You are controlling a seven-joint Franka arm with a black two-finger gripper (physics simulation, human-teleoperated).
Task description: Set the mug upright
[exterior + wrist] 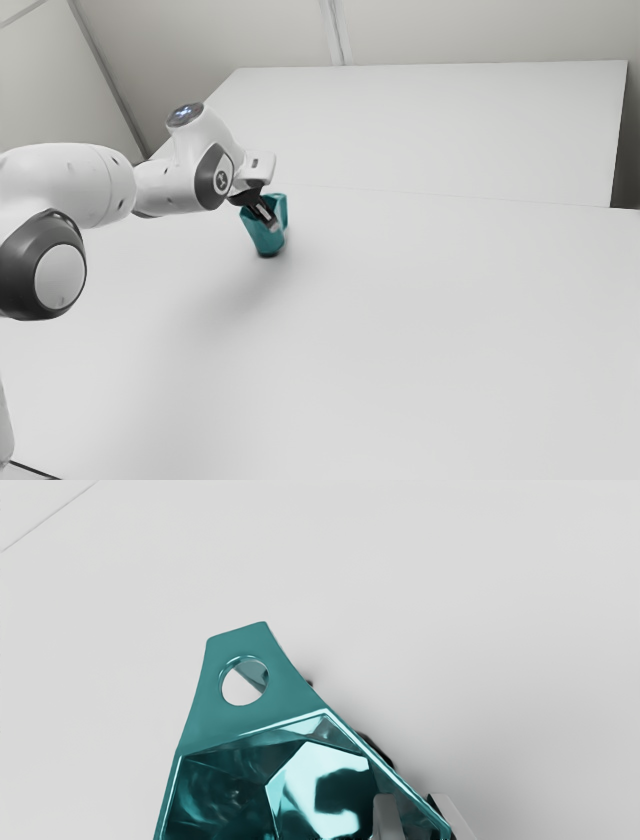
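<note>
The teal mug (pixel 262 236) has its mouth up and its dark base low, close to the table (pixel 400 330); whether the base rests flat cannot be told. My gripper (pixel 271 226) reaches down at its rim from the exterior view's upper left. In the wrist view the faceted inside and pierced handle of the mug (pixel 295 695) show. There the gripper (pixel 416 812) is shut on the mug's wall, one finger inside the mouth and the other outside. The lower part of the mug's outside is hidden in the wrist view.
A white panel (pixel 430 130) stands behind the table in the exterior view, with pale room walls beyond it. The arm comes in from the exterior view's left. A soft shadow lies on the table below the mug.
</note>
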